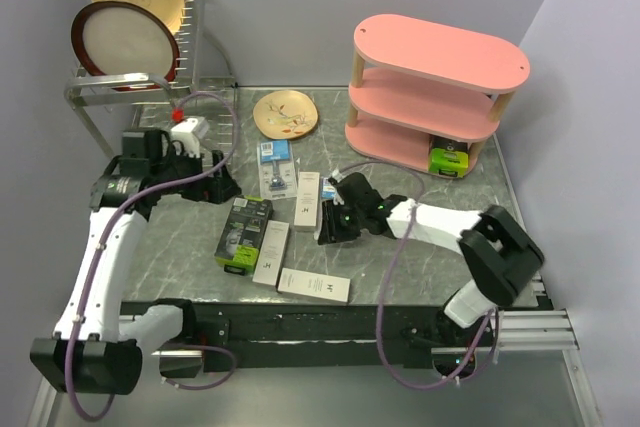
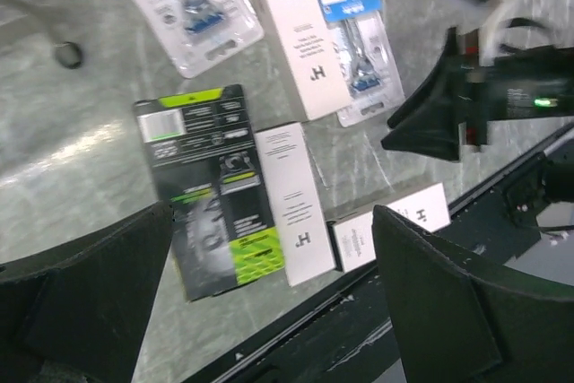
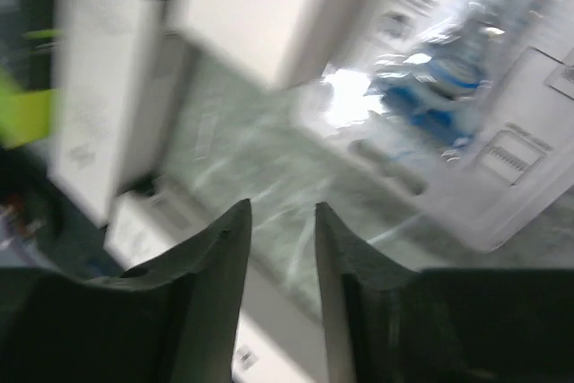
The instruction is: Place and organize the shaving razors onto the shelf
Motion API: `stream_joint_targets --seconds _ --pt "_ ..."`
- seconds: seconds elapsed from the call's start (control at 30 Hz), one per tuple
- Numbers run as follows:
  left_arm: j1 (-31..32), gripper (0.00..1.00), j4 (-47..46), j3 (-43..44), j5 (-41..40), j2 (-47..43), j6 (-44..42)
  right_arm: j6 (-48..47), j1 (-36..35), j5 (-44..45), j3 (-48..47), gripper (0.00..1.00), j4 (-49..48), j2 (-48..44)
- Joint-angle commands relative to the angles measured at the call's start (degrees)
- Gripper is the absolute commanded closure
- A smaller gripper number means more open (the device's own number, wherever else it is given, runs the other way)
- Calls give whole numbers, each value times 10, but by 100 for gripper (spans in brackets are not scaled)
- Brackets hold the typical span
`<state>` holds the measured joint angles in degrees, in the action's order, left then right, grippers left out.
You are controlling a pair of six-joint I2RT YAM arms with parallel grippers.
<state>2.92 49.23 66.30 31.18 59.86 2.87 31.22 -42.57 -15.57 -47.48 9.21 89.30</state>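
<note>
The pink shelf [image 1: 440,52] stands at the back right, with one black-and-lime box [image 1: 449,160] on its bottom tier. On the table lie a blue-white blister card [image 1: 275,167], a white box [image 1: 307,199], a black-and-lime box [image 1: 243,232] and two more white boxes [image 1: 271,251] [image 1: 314,285]. My left gripper [image 1: 225,187] is open wide and empty above them; its view shows the black-and-lime box [image 2: 215,190] and a white box [image 2: 296,199]. My right gripper [image 1: 330,227] is low over the table, jaws narrowly apart and empty [image 3: 282,208], beside the second blister card [image 3: 448,105].
A metal dish rack [image 1: 130,87] with plates stands at the back left. A small patterned plate [image 1: 285,113] lies to the right of it, near a white object with a red knob [image 1: 188,130]. The black front rail [image 1: 330,322] runs just below the nearest white box.
</note>
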Motion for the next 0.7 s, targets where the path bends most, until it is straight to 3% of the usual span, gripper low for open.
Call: stream_joint_targets --seconds 0.0,0.13,0.27,0.47,0.67 --pt "58 3 -70 -6 -22 45 43 -41 -2 -14 -8 49 -12 -111" --pt "108 2 -100 35 -52 118 71 -54 21 139 -9 36 71 -183" --pt "145 2 -119 85 -90 188 106 -35 68 188 7 32 82 -177" --pt "147 3 -128 104 -138 260 135 -42 77 207 -24 30 49 -98" --pt "146 1 -122 119 -190 234 107 -27 61 266 -95 36 71 4"
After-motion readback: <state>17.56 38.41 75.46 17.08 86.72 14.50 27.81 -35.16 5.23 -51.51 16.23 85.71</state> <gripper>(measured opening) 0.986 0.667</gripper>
